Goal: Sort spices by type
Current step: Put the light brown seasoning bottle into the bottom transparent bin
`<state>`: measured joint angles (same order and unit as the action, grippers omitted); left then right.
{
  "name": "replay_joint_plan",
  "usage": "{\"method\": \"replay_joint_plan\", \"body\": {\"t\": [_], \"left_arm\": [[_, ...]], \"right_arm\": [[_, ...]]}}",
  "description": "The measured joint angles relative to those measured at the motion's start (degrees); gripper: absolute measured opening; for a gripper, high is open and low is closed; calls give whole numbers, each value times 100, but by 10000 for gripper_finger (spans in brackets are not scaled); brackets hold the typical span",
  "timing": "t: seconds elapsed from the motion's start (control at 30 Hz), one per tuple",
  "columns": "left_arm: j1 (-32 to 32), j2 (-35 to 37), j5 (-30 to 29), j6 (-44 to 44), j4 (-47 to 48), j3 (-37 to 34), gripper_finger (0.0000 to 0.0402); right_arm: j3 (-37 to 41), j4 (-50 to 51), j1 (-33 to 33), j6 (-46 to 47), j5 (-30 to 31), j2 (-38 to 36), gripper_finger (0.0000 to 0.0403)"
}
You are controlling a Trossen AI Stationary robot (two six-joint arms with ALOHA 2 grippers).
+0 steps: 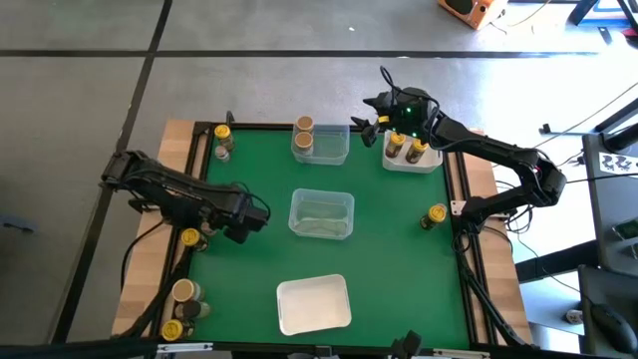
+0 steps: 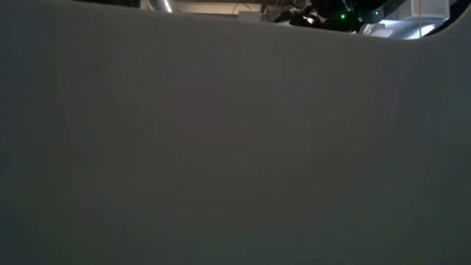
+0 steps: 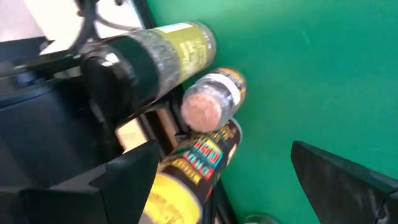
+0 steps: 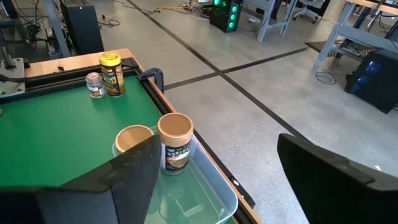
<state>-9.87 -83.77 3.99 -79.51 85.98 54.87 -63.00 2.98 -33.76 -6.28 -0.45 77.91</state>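
left tool [image 1: 242, 221] spread, empty, by yellow-top jar [image 1: 189, 237] near tabletop [image 1: 399, 239] left edge. right tool [image 1: 371, 118] spread, empty, between far clear tray [image 1: 334, 146] holding two tan-top jars [image 1: 303, 125] and white tray [image 1: 431, 165].

Green table [image 1: 399, 249], four plastic trays [image 1: 321, 214], spice jars [image 1: 435, 215] scattered along edges

- Table mat [image 1: 399, 249]: plain green, framed by a black border with pale wood outside it.
- Nearest tray [image 1: 314, 304]: solid white.
- Middle tray [image 1: 321, 213]: clear plastic.
- Jar near the right edge [image 1: 435, 215]: yellow top.
- Two jars in the far clear tray [image 4: 175, 142]: tan tops, one showing a dark label.
- Far-corner jar [image 4: 111, 74]: yellow lid, dark label with yellow print.
- Both arms [image 1: 498, 155]: black.
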Motion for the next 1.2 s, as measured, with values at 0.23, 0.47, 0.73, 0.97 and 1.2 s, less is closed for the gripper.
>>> {"method": "replay_joint_plan", "body": {"t": [0.23, 0.47, 0.73, 0.97, 1.2], "left_arm": [[0, -1, -17, 64, -429, -506, 359], [0, -2, -19, 79, -638, -779, 359], [0, -2, 19, 15, -775, -1196, 359], [0, -4, -2, 90, -1330, -1265, 359], [0, -4, -39, 210, -1810, -1331, 359]], "right_arm": [[0, 0, 0, 0, -2, 0, 319], [0, -2, 0, 0, -2, 0, 319], [2, -11, 0, 0, -2, 0, 319], [2, -11, 0, 0, -1, 0, 319], [1, -9, 0, 0, -2, 0, 319]]}}
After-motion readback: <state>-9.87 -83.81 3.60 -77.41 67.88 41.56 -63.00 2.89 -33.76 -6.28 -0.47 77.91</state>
